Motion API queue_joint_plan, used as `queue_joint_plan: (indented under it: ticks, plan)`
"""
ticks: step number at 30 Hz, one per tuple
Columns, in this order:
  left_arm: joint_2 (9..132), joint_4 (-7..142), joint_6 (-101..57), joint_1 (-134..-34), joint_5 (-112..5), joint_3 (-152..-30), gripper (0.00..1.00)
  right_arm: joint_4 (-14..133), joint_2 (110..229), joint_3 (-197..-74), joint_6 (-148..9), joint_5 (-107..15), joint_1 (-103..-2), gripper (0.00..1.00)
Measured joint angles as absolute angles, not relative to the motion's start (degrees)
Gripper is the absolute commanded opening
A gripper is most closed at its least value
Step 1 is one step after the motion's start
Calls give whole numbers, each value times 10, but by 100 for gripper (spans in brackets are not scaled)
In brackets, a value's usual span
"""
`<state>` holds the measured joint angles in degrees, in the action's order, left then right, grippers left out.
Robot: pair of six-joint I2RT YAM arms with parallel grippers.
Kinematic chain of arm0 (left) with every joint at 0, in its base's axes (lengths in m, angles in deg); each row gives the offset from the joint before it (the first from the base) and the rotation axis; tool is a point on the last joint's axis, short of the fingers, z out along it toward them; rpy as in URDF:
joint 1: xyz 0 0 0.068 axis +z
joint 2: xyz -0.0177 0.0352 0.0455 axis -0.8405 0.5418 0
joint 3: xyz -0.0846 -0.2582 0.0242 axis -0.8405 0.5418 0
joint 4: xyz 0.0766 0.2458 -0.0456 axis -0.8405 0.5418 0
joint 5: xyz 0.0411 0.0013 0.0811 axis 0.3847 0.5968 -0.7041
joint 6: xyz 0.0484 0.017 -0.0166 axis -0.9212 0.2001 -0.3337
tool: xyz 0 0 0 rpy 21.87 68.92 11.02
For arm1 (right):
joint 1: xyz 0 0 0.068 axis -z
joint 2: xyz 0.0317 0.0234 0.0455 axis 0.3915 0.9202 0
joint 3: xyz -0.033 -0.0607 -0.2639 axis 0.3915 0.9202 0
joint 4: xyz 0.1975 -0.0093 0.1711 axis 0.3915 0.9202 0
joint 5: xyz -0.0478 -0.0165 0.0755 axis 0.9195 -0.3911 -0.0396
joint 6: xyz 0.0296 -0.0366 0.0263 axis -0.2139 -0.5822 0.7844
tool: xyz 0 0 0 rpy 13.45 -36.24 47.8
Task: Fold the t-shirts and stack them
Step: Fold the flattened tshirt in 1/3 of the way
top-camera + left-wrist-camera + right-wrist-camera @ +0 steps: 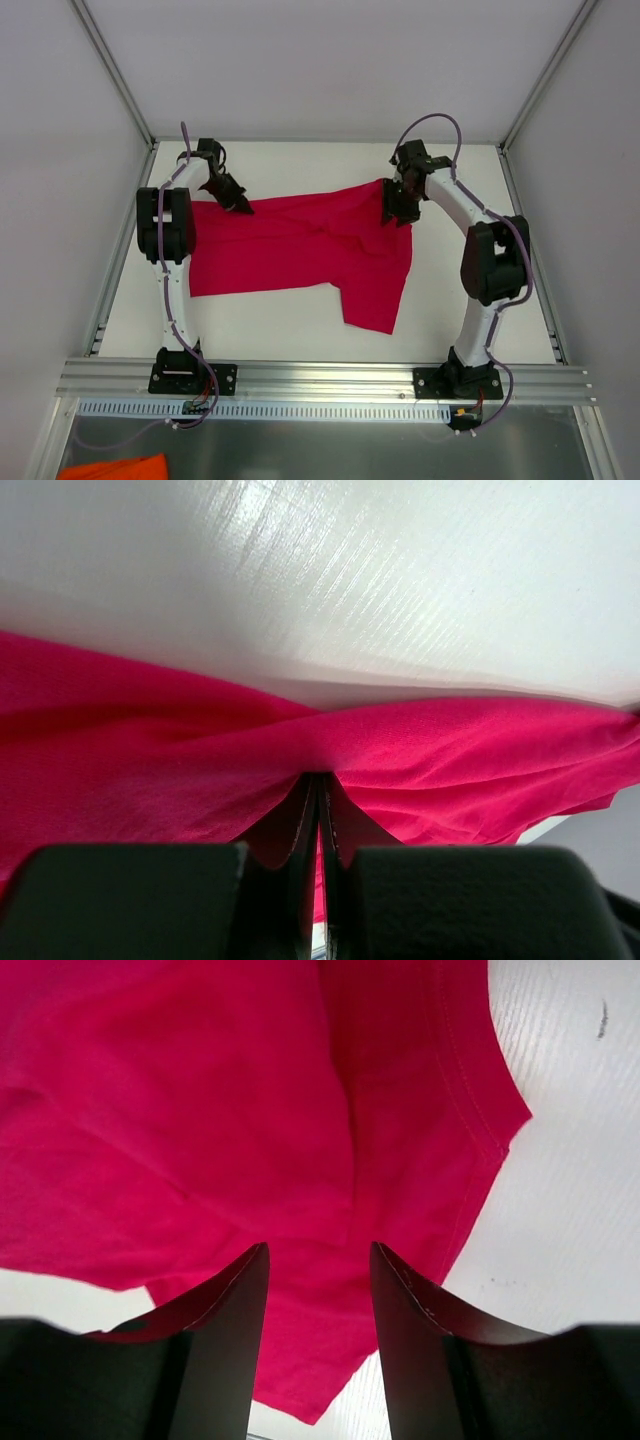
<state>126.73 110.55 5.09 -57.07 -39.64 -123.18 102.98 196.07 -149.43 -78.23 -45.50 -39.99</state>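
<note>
The crimson t-shirt (300, 250) lay rumpled on the white table (300, 165). The left gripper (240, 203) clenched its far left edge; the right gripper (397, 208) hung, jaws parted, over its far right corner.

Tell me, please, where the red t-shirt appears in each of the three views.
Top external: the red t-shirt lies across the middle of the table.
Left wrist: it fills the lower half, pinched by the shut left gripper.
Right wrist: it fills the upper left, behind the open right gripper.
Shared landmark: the white table.
</note>
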Motion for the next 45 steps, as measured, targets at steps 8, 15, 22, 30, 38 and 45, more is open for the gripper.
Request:
queue_joint_plan:
  ticks: [8,15,22,30,38,45]
  plan:
    - [1267,1107,50,-566,-395,-1232,0,1005,2074,-1561,-782,-451,-397,48]
    - [1267,1112,50,-564,-395,-1232,0,975,2098,-1571,-782,-450,-397,46]
    - [1267,1115,50,-564,-395,-1229,0,946,2148,-1641,-773,-446,-390,45]
    - [1267,1115,48,-564,-395,-1225,0,933,2203,-1740,-756,-427,-386,44]
    - [1267,1118,44,-564,-395,-1225,0,928,2242,-1777,-747,-404,-383,42]
    - [1267,1119,40,-564,-395,-1225,0,930,2247,-1781,-748,-371,-382,22]
